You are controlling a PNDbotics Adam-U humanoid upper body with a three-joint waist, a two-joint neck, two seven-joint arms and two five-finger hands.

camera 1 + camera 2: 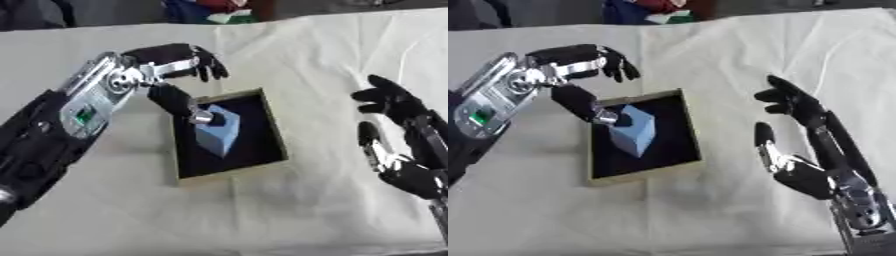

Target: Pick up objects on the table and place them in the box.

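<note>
Left eye view: pale blue block [219, 132] tilted in box [276, 127]; both hands' fingers relaxed

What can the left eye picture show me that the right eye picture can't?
Only the left eye view shows more of the left arm's dark lower part at the picture's left edge. Only the right eye view shows the right arm's silver joint below the right hand. Both show the left hand above the box, its thumb at the blue block lying inside, on the white cloth.
</note>
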